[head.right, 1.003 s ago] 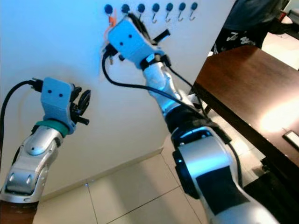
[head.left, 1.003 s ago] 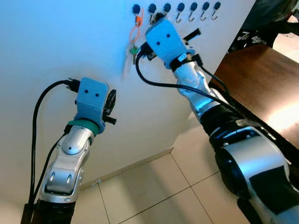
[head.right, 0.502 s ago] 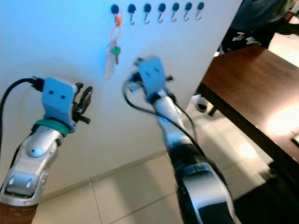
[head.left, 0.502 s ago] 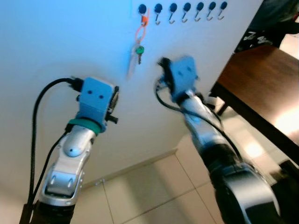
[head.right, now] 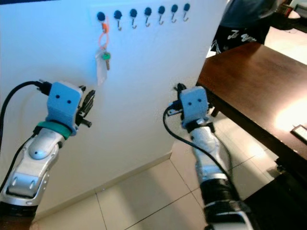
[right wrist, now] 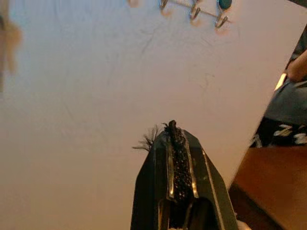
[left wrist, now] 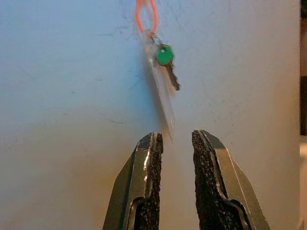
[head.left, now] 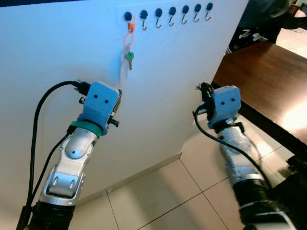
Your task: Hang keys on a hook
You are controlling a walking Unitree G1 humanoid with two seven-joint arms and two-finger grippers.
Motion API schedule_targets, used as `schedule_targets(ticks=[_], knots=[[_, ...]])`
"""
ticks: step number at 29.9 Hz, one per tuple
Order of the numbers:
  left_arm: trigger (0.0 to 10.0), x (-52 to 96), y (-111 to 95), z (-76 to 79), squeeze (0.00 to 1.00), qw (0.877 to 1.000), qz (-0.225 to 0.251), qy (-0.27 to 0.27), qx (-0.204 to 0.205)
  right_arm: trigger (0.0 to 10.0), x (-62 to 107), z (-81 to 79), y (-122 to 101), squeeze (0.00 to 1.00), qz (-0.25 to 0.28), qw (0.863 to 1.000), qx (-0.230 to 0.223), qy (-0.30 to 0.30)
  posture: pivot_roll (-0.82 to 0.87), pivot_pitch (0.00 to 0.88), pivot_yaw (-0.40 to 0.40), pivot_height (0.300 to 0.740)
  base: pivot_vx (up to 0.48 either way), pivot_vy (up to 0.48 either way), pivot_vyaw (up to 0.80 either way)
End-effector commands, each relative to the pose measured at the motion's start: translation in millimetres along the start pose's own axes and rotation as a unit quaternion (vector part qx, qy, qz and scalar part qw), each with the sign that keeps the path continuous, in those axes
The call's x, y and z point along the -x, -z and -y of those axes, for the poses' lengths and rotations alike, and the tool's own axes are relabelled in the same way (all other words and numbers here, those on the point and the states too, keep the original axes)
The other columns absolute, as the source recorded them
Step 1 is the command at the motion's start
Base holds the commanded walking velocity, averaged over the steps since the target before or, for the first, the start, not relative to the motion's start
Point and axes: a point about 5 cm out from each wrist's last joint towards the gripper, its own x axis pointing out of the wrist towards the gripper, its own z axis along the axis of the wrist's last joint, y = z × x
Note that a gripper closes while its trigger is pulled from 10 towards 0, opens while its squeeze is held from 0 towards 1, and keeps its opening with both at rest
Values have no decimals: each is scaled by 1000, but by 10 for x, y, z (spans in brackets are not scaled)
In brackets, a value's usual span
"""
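A bunch of keys (head.left: 127, 60) with a green key head (left wrist: 165, 54) and a clear tag hangs by an orange loop (head.left: 129, 34) from the leftmost hook (head.left: 127, 17) of a hook row (head.left: 171, 11) on the white wall. My left gripper (left wrist: 175, 140) is open and empty. It is held below the keys, pointing at the wall and not touching them. My right gripper (right wrist: 173, 130) is shut on nothing. It sits low and to the right of the keys, near the wall's corner (head.left: 204, 92).
A dark brown table (head.left: 261, 76) stands at the right, close to my right arm. A person (head.left: 268, 21) is behind it at the upper right. A beige tiled floor (head.left: 158, 196) meets the wall along a baseboard below.
My right arm has dropped from the hook row down and to the right, away from the keys. The keys stay hanging on the leftmost hook. The left arm has held still.
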Motion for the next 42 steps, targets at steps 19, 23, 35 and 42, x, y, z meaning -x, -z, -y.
schedule_targets(ticks=[19, 23, 35, 42], knots=[[10000, 68, 218, 16, 0, 999, -37, 5, -1, 10000, 80, -252, 45, 0, -40, 994, -100, -22, 60, 49, 69, 740, 0, -135, 199], [10000, 69, 214, 31, 0, 999, -36, 8, -1, 10000, 76, -257, 37, 0, -41, 993, -108, -21, 59, 51, 68, 740, 0, -480, 388], [10000, 68, 219, 25, 0, 999, -36, 6, -4, 10000, 93, -248, 18, 0, -41, 990, -130, -23, 61, 54, 67, 740, 0, -480, 0], [10000, 62, 247, 6, 0, 999, -49, -3, 1, 10000, 92, -246, 22, 0, -47, 991, -122, -21, 60, 59, 66, 740, 0, -37, 209]])
